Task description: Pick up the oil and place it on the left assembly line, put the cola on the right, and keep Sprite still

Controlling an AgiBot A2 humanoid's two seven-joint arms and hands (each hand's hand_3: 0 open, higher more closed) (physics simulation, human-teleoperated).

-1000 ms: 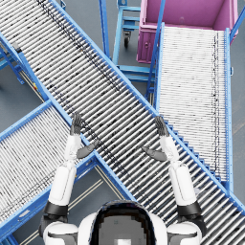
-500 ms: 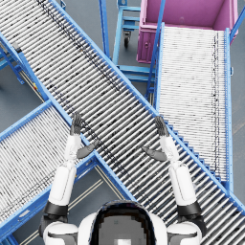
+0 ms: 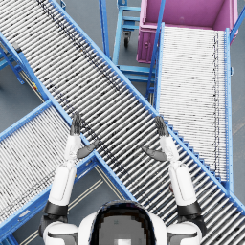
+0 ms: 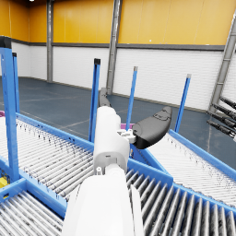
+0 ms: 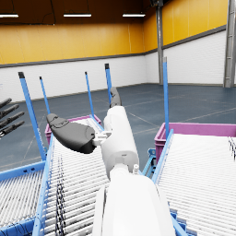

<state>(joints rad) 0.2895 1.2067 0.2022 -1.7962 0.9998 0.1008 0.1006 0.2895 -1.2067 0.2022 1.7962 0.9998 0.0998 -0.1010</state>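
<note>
- Oil, cola, Sprite – none in any view, so where they sit can't be told; nothing to grasp yet.
- Left hand (image 3: 76,136) – fingers spread, thumb out to the side, holding nothing, hovering over the near edge of the central roller conveyor (image 3: 110,110).
- Right hand (image 3: 163,139) – same pose, mirrored, palm facing inward, also empty, over the same rollers.
- Handling, judged from the task alone: oil bottle prob. the heavier one, smooth and maybe slippery, so wrap round the body at mid-height, not the cap. Cola prob. light, rigid enough, rolls easily on rollers; take it round the middle w/ a firm grip.
- Left assembly line (image 3: 28,153) and right assembly line (image 3: 191,86) are the drop zones.
- Pink bin (image 3: 146,43) stands at the far end of the right line; the part of its inside in view shows nothing in it.
</note>
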